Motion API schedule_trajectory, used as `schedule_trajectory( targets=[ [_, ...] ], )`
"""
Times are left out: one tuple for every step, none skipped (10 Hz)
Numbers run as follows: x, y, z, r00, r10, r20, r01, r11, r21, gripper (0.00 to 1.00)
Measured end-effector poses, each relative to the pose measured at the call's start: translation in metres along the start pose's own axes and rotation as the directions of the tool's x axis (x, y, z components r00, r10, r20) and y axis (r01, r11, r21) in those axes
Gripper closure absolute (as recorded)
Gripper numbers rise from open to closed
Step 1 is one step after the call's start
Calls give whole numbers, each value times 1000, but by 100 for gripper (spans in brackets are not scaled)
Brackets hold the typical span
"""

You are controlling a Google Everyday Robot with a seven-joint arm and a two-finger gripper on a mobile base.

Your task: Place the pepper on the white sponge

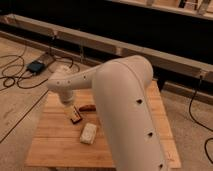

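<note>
The pepper (88, 107) is a small reddish piece lying on the wooden table (55, 145), just left of my large white arm (125, 105). The white sponge (88, 133) is a cream block lying on the table in front of the pepper, a short gap away. My gripper (70, 104) hangs down from the wrist at the left, over the table just left of the pepper and above a dark-edged block. The arm hides the table's right half.
A block with dark edges and a lighter top (75, 115) lies between gripper and sponge. Cables and a small box (36, 66) lie on the floor at left. A long low rail (100, 45) runs behind the table.
</note>
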Motion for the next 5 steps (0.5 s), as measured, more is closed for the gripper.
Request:
schedule_trajectory(
  targets=[
    [8,-5,6,1000,-5,9,5,1000,-1,20],
    [18,-9,13,1000,-12,12,12,1000,-4,20],
    [27,-13,19,1000,-18,13,18,1000,-5,20],
    [38,-17,24,1000,-24,10,24,1000,-6,20],
    [48,-22,29,1000,-30,7,30,1000,-4,20]
  ],
)
